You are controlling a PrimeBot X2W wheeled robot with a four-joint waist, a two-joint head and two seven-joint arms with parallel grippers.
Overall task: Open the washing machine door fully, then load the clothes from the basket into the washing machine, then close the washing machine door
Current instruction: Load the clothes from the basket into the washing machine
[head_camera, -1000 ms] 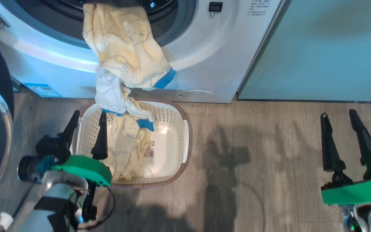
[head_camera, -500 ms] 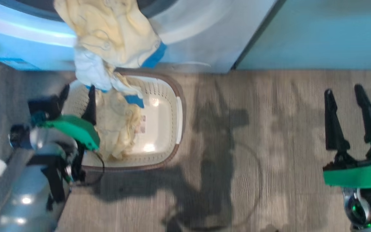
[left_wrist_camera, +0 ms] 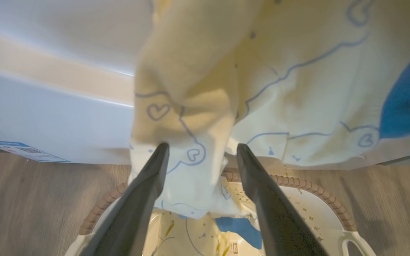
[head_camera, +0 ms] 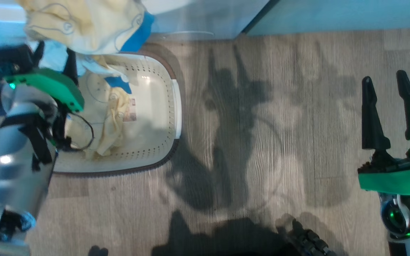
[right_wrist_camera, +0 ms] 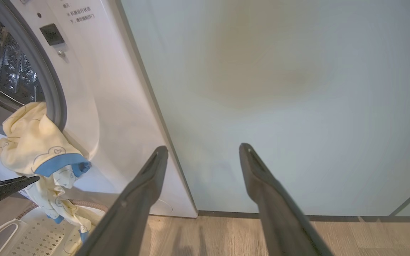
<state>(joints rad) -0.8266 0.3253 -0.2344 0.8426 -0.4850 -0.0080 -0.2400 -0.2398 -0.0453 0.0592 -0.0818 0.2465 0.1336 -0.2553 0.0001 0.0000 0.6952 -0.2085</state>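
clothes over basket rim, left fingers spread, floor alongside

I see my right pincer spread open before the pale cabinet panel; left, clothes drape from the washing machine opening down into the basket

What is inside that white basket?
Pale yellow clothes lie in the basket, more hanging in from the washing machine. A label shows on its bottom; anything under the clothes is hidden.

Nothing properly readable here: tiny Chinese print on the washing machine, the label in the basket and the blue sticker are all too blurry.
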